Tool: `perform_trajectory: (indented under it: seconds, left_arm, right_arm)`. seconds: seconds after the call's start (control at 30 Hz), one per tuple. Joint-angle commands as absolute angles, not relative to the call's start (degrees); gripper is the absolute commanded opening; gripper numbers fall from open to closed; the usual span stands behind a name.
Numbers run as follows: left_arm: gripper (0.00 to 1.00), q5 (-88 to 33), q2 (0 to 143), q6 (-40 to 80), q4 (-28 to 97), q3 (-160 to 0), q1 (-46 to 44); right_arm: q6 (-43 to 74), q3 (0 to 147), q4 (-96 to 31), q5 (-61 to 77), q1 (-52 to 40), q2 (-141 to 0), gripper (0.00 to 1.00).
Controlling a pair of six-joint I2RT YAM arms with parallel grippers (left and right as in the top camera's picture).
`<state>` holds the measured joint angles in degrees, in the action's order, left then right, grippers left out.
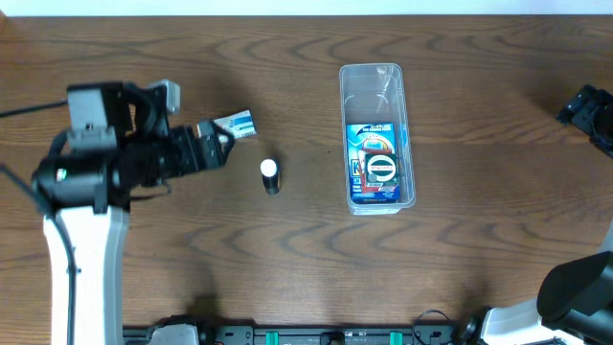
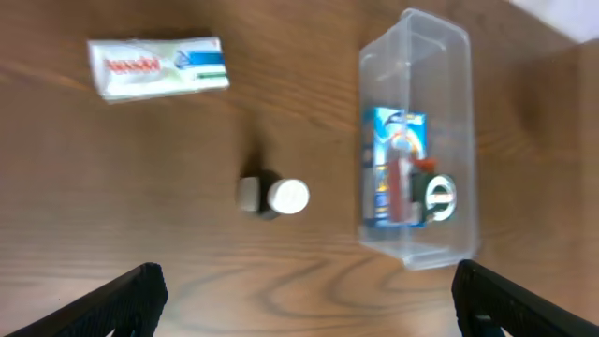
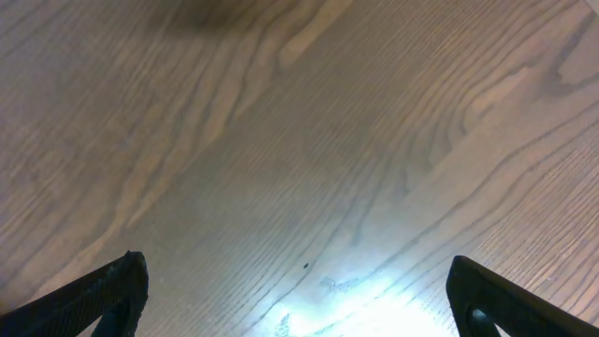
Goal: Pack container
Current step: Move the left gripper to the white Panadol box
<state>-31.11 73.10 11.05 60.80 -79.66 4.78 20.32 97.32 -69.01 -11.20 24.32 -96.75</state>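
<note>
The clear plastic container (image 1: 376, 137) stands right of centre and holds a blue carded package with a round black-and-white item (image 1: 379, 169). It also shows in the left wrist view (image 2: 418, 140). A small dark bottle with a white cap (image 1: 271, 175) lies on the table left of it, seen too in the left wrist view (image 2: 274, 197). A white and blue toothpaste box (image 1: 236, 125) lies by my left gripper (image 1: 213, 140), and in the left wrist view (image 2: 157, 67). My left gripper (image 2: 309, 300) is open and empty. My right gripper (image 3: 299, 295) is open over bare wood.
The wooden table (image 1: 460, 259) fills the view. My right arm (image 1: 592, 113) sits at the far right edge, well away from the container. My left arm's white base (image 1: 86, 259) stands at the left.
</note>
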Motion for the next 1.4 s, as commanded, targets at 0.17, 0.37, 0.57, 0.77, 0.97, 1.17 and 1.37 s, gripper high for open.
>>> perform_trajectory:
  seconds: [0.17, 0.37, 0.57, 0.77, 0.97, 1.17, 1.37]
  left_arm:
    - [0.98, -7.3, 80.5, 45.1, 70.1, -89.1, 3.5]
    - [0.98, -16.6, 81.3, 46.4, 66.2, -90.7, 2.8]
    - [0.98, -21.7, 81.4, 59.7, 61.7, -90.8, 2.7]
    - [0.98, -5.4, 84.2, 73.3, 66.1, -93.9, 0.7]
    - [0.98, -4.8, 95.4, 77.8, 67.0, -102.4, -2.6]
    - [0.98, -4.8, 105.9, 84.4, 69.3, -106.9, -2.3]
    - [0.98, -4.8, 111.5, 85.5, 68.8, -106.9, -1.8]
  right_arm:
    - [19.8, 97.4, -69.0, -11.8, 24.7, -96.3, 0.99]
    - [19.8, 97.4, -69.0, -11.8, 24.7, -96.3, 0.99]
    - [19.8, 97.4, -69.0, -11.8, 24.7, -96.3, 0.99]
    - [19.8, 97.4, -69.0, -11.8, 24.7, -96.3, 0.99]
    - [19.8, 97.4, -69.0, -11.8, 24.7, -96.3, 0.99]
    - [19.8, 97.4, -69.0, -11.8, 24.7, -96.3, 0.99]
    - [19.8, 97.4, -69.0, -11.8, 24.7, -96.3, 0.99]
